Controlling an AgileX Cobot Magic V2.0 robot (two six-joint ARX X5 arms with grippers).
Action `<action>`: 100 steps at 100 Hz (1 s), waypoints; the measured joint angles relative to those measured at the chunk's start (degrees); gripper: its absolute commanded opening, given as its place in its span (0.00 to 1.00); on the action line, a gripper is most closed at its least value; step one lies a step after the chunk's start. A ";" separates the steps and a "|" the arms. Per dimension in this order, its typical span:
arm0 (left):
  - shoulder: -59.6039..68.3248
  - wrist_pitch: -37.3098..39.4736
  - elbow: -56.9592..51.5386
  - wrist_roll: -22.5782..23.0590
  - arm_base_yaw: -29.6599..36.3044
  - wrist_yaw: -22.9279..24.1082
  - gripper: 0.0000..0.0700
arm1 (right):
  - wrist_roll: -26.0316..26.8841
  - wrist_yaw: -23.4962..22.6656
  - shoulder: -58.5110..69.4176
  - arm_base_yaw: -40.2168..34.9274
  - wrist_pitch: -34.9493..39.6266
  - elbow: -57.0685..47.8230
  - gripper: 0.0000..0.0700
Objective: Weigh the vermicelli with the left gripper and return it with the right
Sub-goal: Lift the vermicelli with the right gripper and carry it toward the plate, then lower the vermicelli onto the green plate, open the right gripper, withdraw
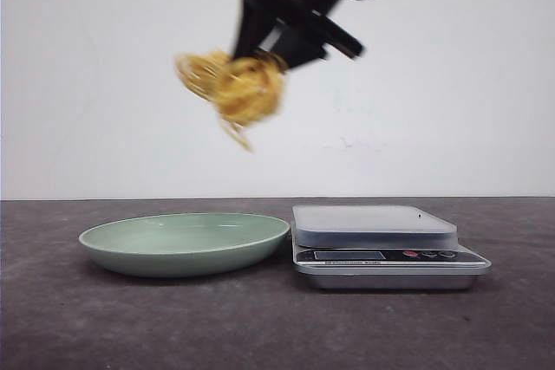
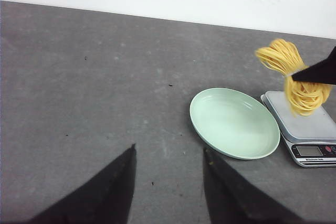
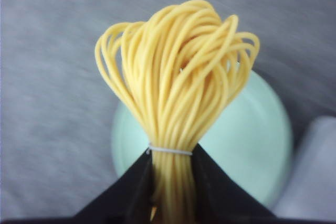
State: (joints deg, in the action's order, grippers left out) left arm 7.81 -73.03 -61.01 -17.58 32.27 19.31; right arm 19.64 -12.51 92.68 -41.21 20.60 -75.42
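Vermicelli (image 1: 236, 86) is up in the air, well above the tabletop (image 1: 260, 327), clamped in the right hand (image 1: 276, 51). In the right wrist view the yellow strands (image 3: 176, 93) fan out in a looped bundle from between the two black fingers (image 3: 128, 190), with a thin pale tie (image 3: 169, 151) around the bundle right where the fingers pinch it. The front view shows the nest blurred, with a few strands trailing down, hanging above the right part of the plate (image 1: 185, 243) and not touching it. In the left wrist view the bundle (image 2: 291, 77) shows against the scale, pinched by a dark fingertip (image 2: 318, 72) coming in from the edge of the frame.

Pale green plate sits flat on the dark grey tabletop, nothing in it. Just beside it, on the robot's right, is a silver kitchen scale (image 1: 381, 244), with nothing on its platform (image 1: 371, 219). Display strip and small buttons face the camera; the reading is too small to make out. Plate rim and scale look near touching; can't tell whether they meet.

Left hand (image 2: 168, 182): fingers spread apart, holding nothing, over bare tabletop well to the left of the plate. White wall (image 1: 87, 84) behind everything.
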 measured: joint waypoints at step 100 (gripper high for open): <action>0.00 -0.02 0.00 0.00 0.00 0.02 0.35 | 15.43 -2.32 19.54 -0.42 -9.27 -0.11 0.14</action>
State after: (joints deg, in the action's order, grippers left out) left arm 7.81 -73.06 -61.01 -17.58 32.27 19.33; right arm 35.07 -14.83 112.22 -41.63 11.33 -75.53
